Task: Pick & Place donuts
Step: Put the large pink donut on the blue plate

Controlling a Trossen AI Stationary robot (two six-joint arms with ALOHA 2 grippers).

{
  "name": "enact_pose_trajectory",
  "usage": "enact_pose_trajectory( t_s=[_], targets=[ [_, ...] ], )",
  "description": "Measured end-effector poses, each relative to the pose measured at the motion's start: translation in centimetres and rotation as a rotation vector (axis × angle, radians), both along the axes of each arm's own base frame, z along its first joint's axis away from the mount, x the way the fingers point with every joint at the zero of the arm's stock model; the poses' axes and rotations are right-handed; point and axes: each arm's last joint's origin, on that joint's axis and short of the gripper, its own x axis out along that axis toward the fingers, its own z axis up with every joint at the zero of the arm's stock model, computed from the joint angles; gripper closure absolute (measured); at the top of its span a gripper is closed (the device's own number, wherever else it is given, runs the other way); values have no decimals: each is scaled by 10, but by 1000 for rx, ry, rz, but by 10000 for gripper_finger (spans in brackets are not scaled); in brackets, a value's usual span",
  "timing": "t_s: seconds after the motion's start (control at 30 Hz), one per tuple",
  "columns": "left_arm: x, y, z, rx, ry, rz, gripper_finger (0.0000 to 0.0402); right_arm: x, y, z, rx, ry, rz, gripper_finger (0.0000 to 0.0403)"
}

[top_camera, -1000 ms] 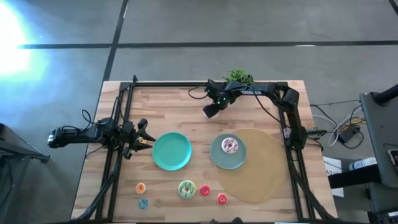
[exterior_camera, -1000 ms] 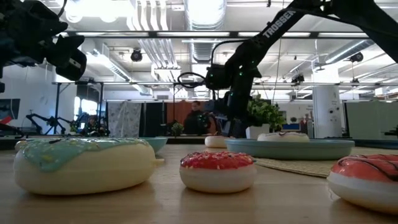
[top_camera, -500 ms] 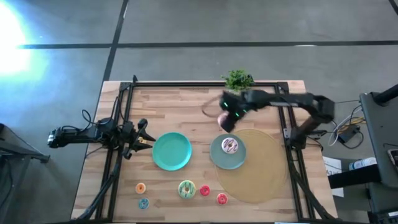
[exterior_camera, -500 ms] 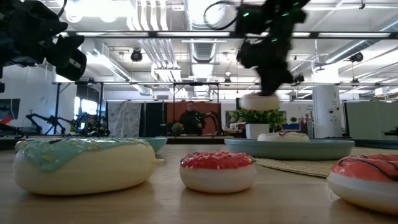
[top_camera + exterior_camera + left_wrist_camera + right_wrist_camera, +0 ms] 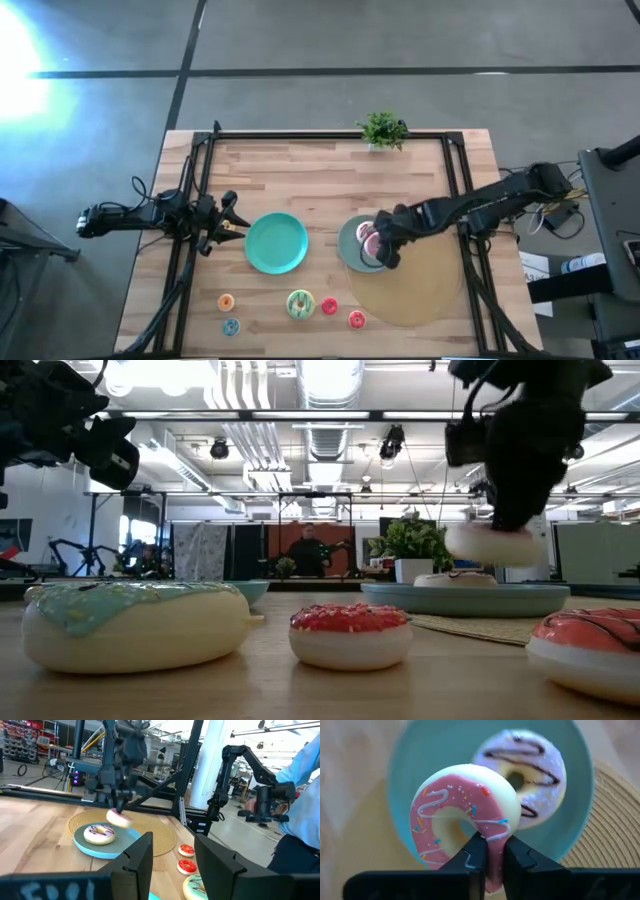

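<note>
the right gripper point(image 5: 490, 851) is hanging over the right teal plate point(image 5: 350, 250), its fingers point(image 5: 470, 857) pinching the rim of a pink sprinkled donut point(image 5: 465, 817) and holding it in the air above the plate. a white-purple donut point(image 5: 527, 775) with dark drizzle is lying on that same plate, just beside and below the held one. in the low view the pink donut is floating clear of the plate, not touching it. the plate is sitting on the left edge of a round woven mat point(image 5: 425, 290) on the right side of the table point(image 5: 290, 175).

the left gripper point(image 5: 228, 226) is waiting at the left side of the table, its fingers point(image 5: 215, 865) standing apart with nothing between them. just to its right the left teal plate point(image 5: 276, 243) is lying bare.

along the near edge the other donuts are lying on the wood: an orange donut point(image 5: 226, 302) and a teal donut point(image 5: 231, 326) to the left, a green-yellow donut point(image 5: 300, 304) in the middle, and two red donuts point(image 5: 329, 307) to its right, the second point(image 5: 356, 320) near the mat's edge.

a small potted plant point(image 5: 382, 130) is standing at the far edge of the table. a person point(image 5: 303, 550) is showing far off in the room behind.
</note>
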Motion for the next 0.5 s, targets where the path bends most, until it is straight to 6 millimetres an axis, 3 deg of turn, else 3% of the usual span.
enact_pose_trajectory(
  t_s=[0.33, 0.5],
  targets=[
    [0, 0, 0, 0, 0, 0, 282, 14, 10, -11, 54, -16, 164, 274],
    [0, 0, 0, 0, 0, 0, 282, 15, 9, -13, 24, -6, 167, 220]
  ],
)
